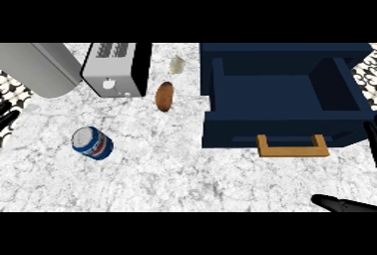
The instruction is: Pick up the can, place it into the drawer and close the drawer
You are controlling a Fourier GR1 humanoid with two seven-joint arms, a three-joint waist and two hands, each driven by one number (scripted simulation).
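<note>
The can stands upright on the marble desk, well apart from both hands, so nothing has hold of it yet; the navy drawer stands pulled out with its wooden handle facing the robot, plainly left that way to receive the can. The right hand shows only at the lower right edge, its dark fingers straight and spread, touching nothing; the drawer's handle sits just beyond and to the left of those fingers, the can far off to their left. The left hand rests at the left edge, fingers relaxed and apart, empty too; the can lies near them, to their right and a little closer to the robot. A toaster, a potato and a small pale bottle stand farther back, clear of any reach; I'd judge the pick-up has not yet begun.
</note>
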